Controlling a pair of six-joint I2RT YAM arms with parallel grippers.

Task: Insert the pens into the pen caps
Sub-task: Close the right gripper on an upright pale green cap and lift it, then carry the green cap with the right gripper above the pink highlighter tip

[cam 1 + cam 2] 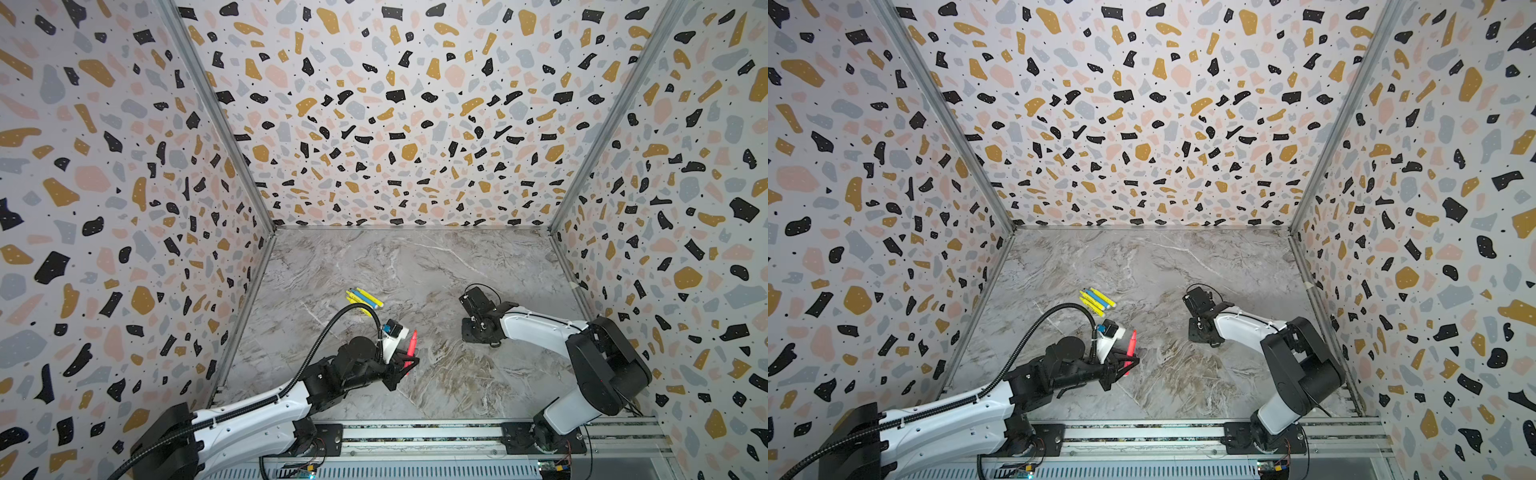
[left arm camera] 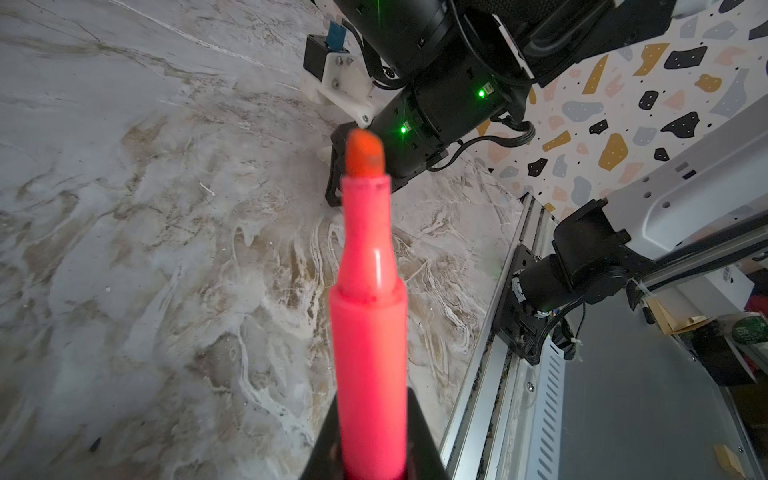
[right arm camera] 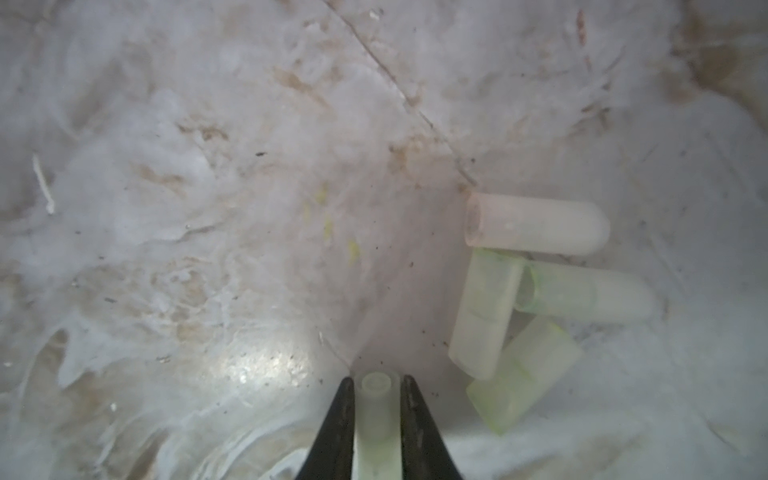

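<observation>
one tight grip, one still closing: left gripper around the pink-red pen, right gripper around a pale translucent pen cap

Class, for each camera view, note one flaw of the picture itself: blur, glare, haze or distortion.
Left wrist view: the pink pen is out of focus, its tip worst; right wrist view: hazy, with glare on the table; both top views: wide-angle, so the walls splay outward.

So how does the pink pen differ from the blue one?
The pink pen is clamped in the left gripper, raised off the table; the blue pen lies loose and flat on it. The pink pen is alone; the blue pen sits between yellow pens. Both are short markers.
</observation>
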